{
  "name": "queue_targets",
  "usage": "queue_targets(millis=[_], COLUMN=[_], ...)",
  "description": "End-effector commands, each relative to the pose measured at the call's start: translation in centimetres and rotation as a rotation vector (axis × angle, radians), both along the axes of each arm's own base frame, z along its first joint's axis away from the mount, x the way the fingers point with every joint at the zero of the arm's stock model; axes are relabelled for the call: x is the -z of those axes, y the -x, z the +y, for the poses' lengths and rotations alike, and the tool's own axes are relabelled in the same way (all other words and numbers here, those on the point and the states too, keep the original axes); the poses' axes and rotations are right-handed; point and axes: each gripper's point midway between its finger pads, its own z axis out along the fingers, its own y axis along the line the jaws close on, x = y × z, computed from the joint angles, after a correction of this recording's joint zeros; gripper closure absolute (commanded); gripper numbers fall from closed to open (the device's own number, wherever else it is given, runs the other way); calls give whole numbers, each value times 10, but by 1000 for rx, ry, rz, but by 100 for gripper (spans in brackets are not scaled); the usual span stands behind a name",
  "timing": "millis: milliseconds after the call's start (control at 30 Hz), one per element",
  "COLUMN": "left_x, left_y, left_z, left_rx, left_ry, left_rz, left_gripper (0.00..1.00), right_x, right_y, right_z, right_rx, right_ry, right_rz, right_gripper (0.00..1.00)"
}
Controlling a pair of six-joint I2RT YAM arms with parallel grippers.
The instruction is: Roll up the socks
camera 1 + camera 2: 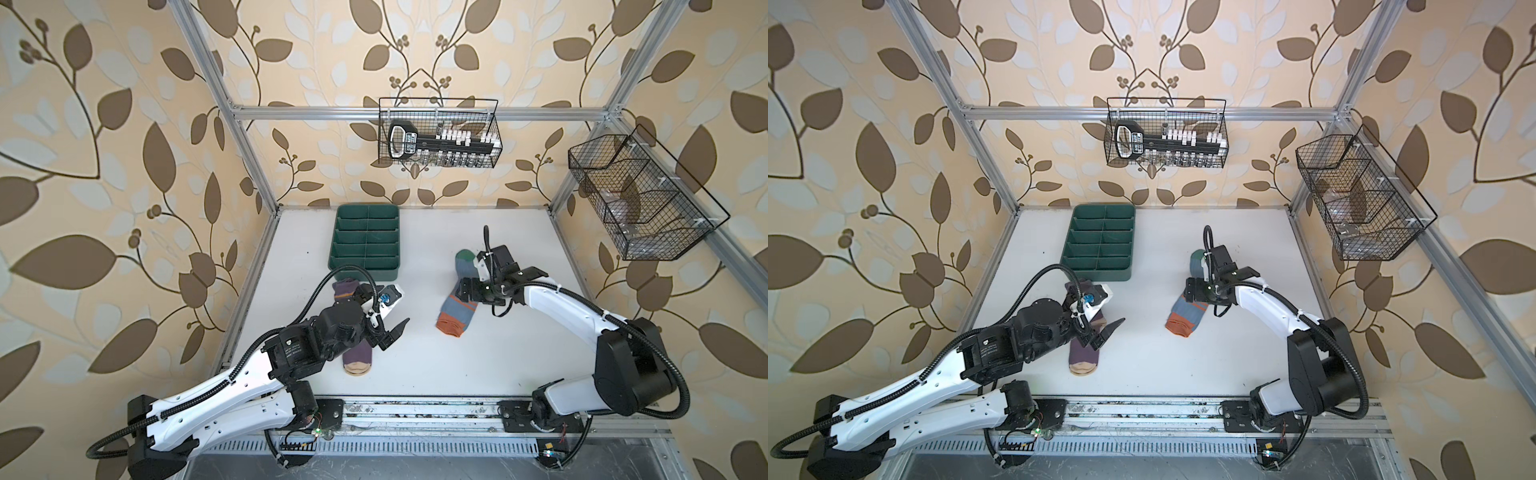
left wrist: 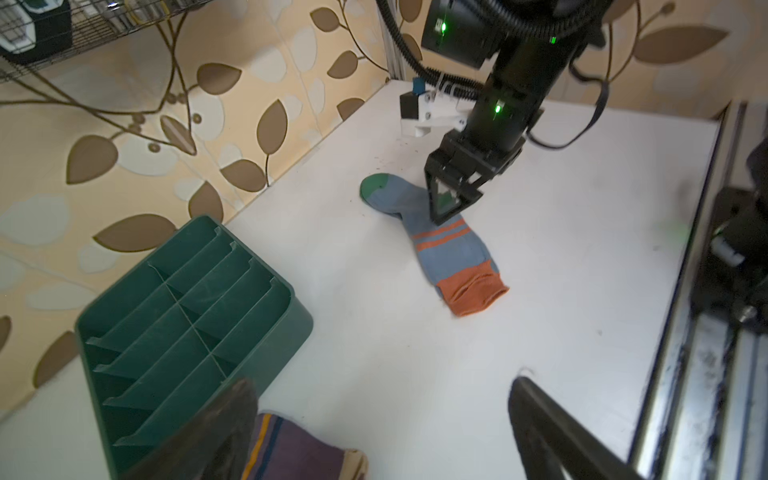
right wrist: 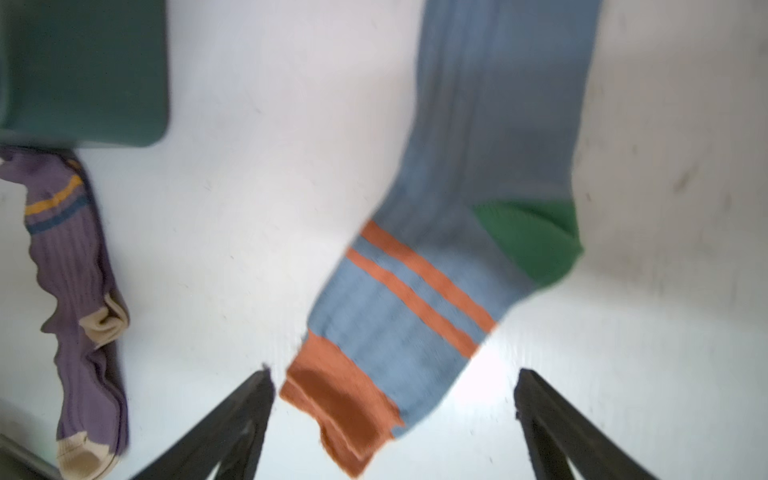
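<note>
Soft, even light is coming down from above, keeping the white table [image 1: 436,374] bright and the shadows under the arms faint. In both top views the wide lens is stretching the wallpaper [image 1: 83,166] toward the corners. In the right wrist view the grey-blue sock [image 3: 469,208] is smearing with motion blur. In the left wrist view the left gripper [image 2: 382,379] is looming dark and unfocused.
</note>
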Motion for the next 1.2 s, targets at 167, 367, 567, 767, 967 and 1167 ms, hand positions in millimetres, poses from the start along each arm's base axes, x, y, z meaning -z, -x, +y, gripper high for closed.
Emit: queue_targets(millis=[167,367,567,767,967,1167], left_x=[46,44,33,37,38,35], left_y=[-9,-21,-14,-4,-5,-2], left_z=[-19,-30,-16,7,19,24], left_rx=[180,128,89,75,23,-1], left_ry=[-308,-295,-212,-234,-203,-156], left_rz=[-203,-227,-225,-218,-230,-223], left_gripper=[6,10,9,9,9,9], right_x=[-15,-49,-86,-57,-13,18], right_y=[25,25,35,73,71,71], right_z=[-32,-21,33,73,67,70], right_rx=[104,-105,-488,-971,-1115,-1196], right_ry=[-15,178,344,503,676,714], right_rz=[3,-205,-529,-577,-431,-361], right_gripper=[10,15,20,18,20,20])
